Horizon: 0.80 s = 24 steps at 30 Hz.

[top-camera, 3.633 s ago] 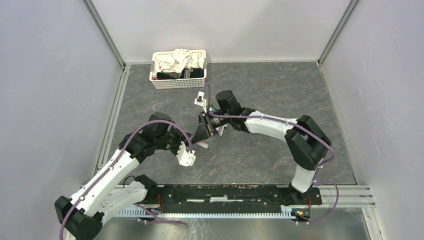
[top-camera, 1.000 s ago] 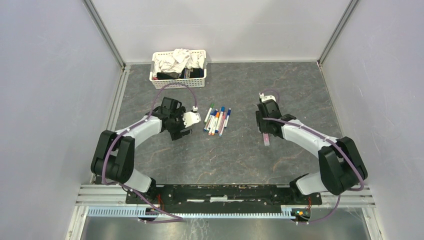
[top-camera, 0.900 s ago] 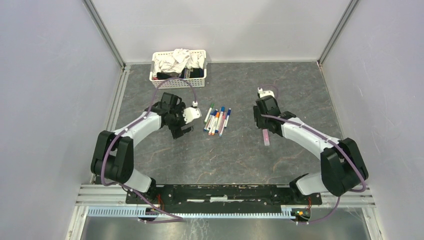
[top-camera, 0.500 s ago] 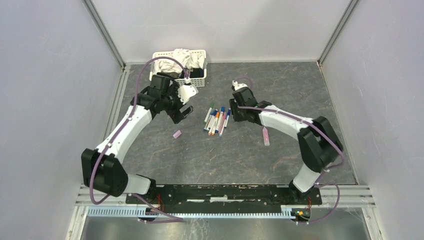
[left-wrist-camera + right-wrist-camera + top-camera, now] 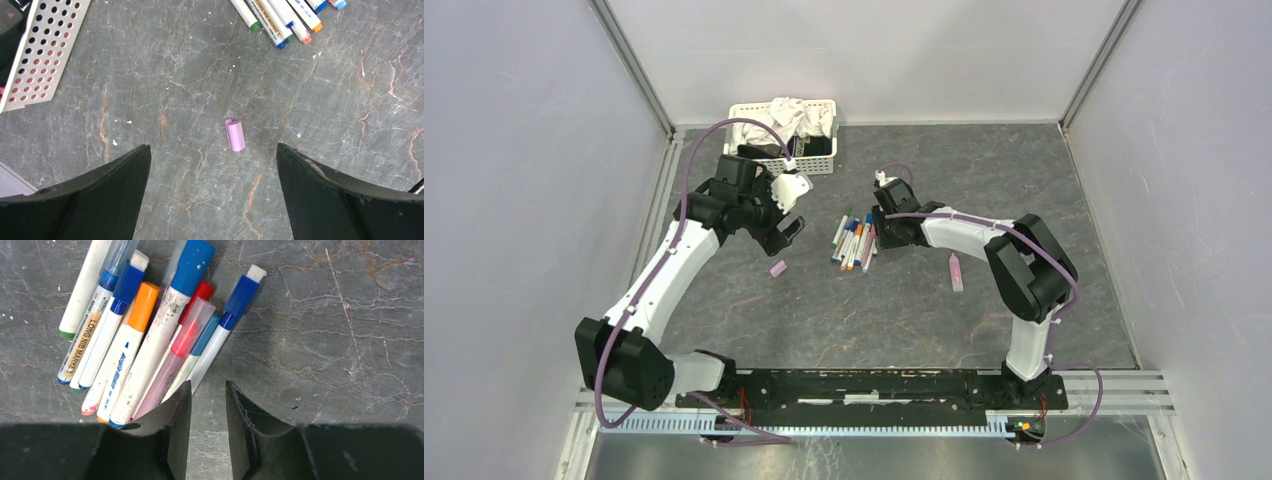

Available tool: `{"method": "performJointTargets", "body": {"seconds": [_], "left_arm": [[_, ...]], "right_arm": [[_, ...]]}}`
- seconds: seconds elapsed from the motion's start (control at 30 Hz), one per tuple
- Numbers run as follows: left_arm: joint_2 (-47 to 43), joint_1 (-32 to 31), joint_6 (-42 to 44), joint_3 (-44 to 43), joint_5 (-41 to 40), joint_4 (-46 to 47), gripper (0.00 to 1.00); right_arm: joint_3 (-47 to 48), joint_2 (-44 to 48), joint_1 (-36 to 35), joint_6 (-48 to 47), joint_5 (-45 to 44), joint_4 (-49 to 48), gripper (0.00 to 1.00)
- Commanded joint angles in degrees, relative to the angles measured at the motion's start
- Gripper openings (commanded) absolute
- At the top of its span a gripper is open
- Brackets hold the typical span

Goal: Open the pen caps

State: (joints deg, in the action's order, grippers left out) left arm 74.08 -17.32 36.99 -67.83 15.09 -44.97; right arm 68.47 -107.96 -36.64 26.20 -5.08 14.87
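Jaws on the left arm (image 5: pixel 669 265), spread wide, have dropped the lilac cap (image 5: pixel 235 135) onto the counter (image 5: pixel 150 75) left of the pens (image 5: pixel 150 347), where the right arm's (image 5: pixel 954 230) narrowly parted jaws now arrive for another.

Back left of table (image 5: pixel 984 180): basket (image 5: pixel 769 165); pens (image 5: pixel 854 240) bunched mid-table, front-right of basket; loose cap (image 5: pixel 778 268) on table, front-left of pens; lone pen (image 5: pixel 956 272) well right of bunch; left gripper (image 5: pixel 790 226) between basket and loose cap; right gripper (image 5: pixel 207 390) at bunch's right edge.
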Motion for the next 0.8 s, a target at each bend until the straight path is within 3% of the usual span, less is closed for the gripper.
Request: {"method": "performJointTargets", "body": {"seconds": [0.0,0.33,0.77], "left_arm": [[-0.9,0.3,-2.7,0.7,0.1,-1.7,1.0],[-0.6,0.3,-2.5,1.2,-0.8,-2.2,1.0],[-0.9,0.3,-2.0,2.0,-0.8,-2.9,1.0]], "right_arm": [[2.9,-1.3,-0.2,1.2,-2.0,-1.4,0.36],[7.2,-5.1,0.3,1.2,-2.6,0.9,0.35],[9.0,-1.4,0.5,0.1,-4.0,1.5,0.32]]}}
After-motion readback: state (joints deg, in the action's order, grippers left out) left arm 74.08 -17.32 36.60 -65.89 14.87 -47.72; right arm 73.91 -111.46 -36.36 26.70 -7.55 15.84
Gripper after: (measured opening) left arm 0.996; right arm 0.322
